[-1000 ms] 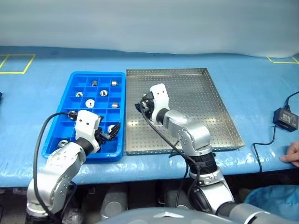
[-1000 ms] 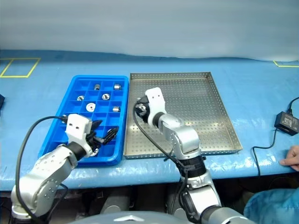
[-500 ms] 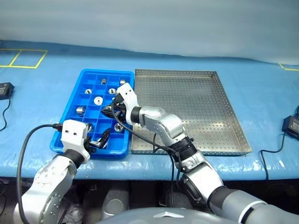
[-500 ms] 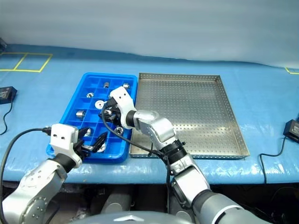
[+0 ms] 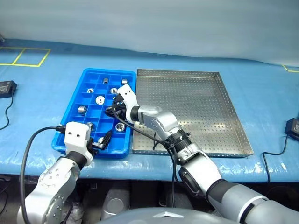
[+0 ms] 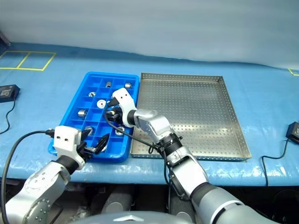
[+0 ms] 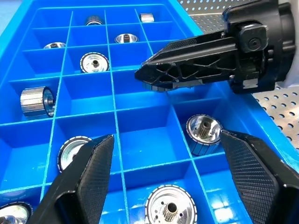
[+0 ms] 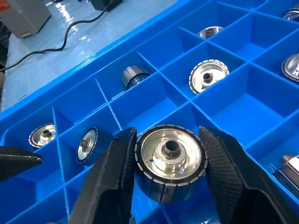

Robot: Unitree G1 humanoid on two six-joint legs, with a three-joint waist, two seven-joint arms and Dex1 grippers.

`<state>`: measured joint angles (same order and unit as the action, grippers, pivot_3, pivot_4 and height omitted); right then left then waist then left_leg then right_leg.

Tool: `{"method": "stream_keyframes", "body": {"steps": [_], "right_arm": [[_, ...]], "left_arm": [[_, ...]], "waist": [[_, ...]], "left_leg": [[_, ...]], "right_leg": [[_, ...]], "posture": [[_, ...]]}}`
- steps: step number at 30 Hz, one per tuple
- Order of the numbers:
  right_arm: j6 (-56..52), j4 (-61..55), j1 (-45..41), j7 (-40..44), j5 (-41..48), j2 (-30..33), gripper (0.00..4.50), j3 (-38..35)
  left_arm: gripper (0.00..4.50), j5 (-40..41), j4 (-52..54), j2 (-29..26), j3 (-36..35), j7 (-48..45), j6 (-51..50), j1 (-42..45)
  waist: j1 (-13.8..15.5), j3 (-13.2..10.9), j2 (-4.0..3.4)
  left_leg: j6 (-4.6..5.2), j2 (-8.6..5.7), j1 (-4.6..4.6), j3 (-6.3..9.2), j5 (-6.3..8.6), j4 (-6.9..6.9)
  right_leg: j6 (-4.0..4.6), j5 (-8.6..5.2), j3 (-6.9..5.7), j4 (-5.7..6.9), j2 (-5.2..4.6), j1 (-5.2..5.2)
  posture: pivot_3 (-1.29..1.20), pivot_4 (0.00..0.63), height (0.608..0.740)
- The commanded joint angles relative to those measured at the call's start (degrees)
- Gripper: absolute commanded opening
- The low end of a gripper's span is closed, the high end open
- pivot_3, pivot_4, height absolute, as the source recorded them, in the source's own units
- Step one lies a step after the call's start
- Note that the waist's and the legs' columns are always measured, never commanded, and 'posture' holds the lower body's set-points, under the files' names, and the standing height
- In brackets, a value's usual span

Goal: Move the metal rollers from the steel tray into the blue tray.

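I have my right gripper (image 8: 166,186) over the blue tray (image 5: 70,135) at centre-left of the head view, its fingers either side of a metal roller (image 8: 170,161) above a middle compartment (release looks under way). Next: let it drop cleanly, then withdraw. My left gripper (image 7: 173,182) hangs spread and empty. The steel tray (image 5: 224,135) looks bare. Blue sheeting (image 5: 46,70) covers the bench.

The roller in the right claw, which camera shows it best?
The right wrist view: the roller sits close up between the right claw's two black fingers, its centre hole plain, over the blue tray. The head views show that claw small and far off, and the left wrist view shows it from the side.
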<state>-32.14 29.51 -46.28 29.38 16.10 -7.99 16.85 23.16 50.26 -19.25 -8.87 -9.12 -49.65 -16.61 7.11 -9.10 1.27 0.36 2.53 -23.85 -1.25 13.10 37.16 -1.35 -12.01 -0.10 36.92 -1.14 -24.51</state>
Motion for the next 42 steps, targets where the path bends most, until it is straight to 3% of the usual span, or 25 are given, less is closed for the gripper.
{"method": "stream_keyframes", "body": {"steps": [1,3,7,15,21,22,25,32,42], "right_arm": [[5.1,-1.6,-3.9,0.0,-0.2,-6.6,3.34,-0.7],[7.0,-2.9,-3.3,-1.6,-1.1,-6.1,3.96,-0.6],[7.3,-9.6,-0.9,-3.1,-1.8,-2.5,3.96,-0.7],[-3.3,-37.0,13.4,1.5,-1.3,16.1,3.96,-1.5],[-9.4,-49.3,21.2,3.0,3.0,25.3,3.96,-7.9],[-9.6,-50.2,22.1,3.5,3.7,26.4,3.96,-8.7],[-9.5,-51.1,24.6,5.2,5.2,29.4,4.50,-11.0],[-7.2,-49.8,28.1,4.6,3.2,33.4,4.50,-12.5],[-5.7,-48.0,28.5,4.5,1.8,33.6,4.50,-11.2]], "left_arm": [[3.93,0.1,1.8,0.0,0.3,0.1,0.8,1.0],[3.93,0.1,1.6,-0.1,0.5,0.0,0.8,1.3],[3.93,-0.1,0.6,-0.2,2.0,-0.4,1.3,2.9],[3.93,-2.8,-6.3,0.0,7.2,-2.8,7.9,10.4],[3.93,-3.4,-14.6,-0.3,9.5,-6.9,12.0,18.2],[3.93,-3.2,-16.1,-0.2,9.6,-7.7,12.8,19.3],[4.49,-3.9,-21.1,-0.2,10.5,-9.6,15.1,22.1],[4.49,-5.0,-26.0,-0.9,10.6,-10.8,14.4,25.1],[4.49,-5.7,-25.4,-2.6,11.3,-12.4,14.0,24.2]], "waist": [[0.2,0.0,-0.01],[0.2,0.0,-0.01],[0.2,0.0,-0.01],[1.0,0.0,0.00],[-1.7,0.0,-0.07],[-2.2,0.0,-0.07],[-3.8,0.0,-0.06],[-6.4,0.0,-0.05],[-7.0,0.0,-0.04]], "left_leg": [[0.00,0.00,0.00,0.00,0.00,0.00],[0.00,0.00,0.00,-0.01,0.00,0.00],[0.00,0.00,-0.02,0.00,0.00,0.00],[0.00,-0.17,-0.09,0.04,0.00,0.05],[0.03,-0.14,-0.13,-0.06,-0.01,0.12],[0.03,-0.11,-0.12,-0.06,-0.01,0.12],[0.03,-0.07,-0.06,-0.07,0.00,0.11],[0.04,-0.09,-0.05,-0.22,-0.01,0.15],[0.05,-0.09,0.03,-0.42,0.00,0.16]], "right_leg": [[0.00,0.00,-0.01,0.00,0.00,0.00],[0.00,0.00,-0.02,0.00,0.00,0.00],[0.01,-0.01,-0.02,0.00,0.00,0.00],[-0.02,-0.03,-0.11,-0.08,-0.24,0.09],[-0.02,-0.03,-0.06,-0.01,-0.12,0.00],[-0.02,-0.03,-0.05,0.00,-0.07,0.01],[-0.01,-0.03,-0.02,-0.01,-0.01,0.06],[-0.18,0.07,0.17,0.00,0.00,0.04],[-0.43,0.22,0.42,0.00,0.03,0.03]], "posture": [[0.39,0.150,0.740],[0.38,0.150,0.740],[0.37,0.150,0.740],[0.26,0.150,0.740],[0.14,0.150,0.740],[0.11,0.150,0.740],[0.07,0.150,0.740],[0.01,0.150,0.740],[0.03,0.150,0.740]]}}
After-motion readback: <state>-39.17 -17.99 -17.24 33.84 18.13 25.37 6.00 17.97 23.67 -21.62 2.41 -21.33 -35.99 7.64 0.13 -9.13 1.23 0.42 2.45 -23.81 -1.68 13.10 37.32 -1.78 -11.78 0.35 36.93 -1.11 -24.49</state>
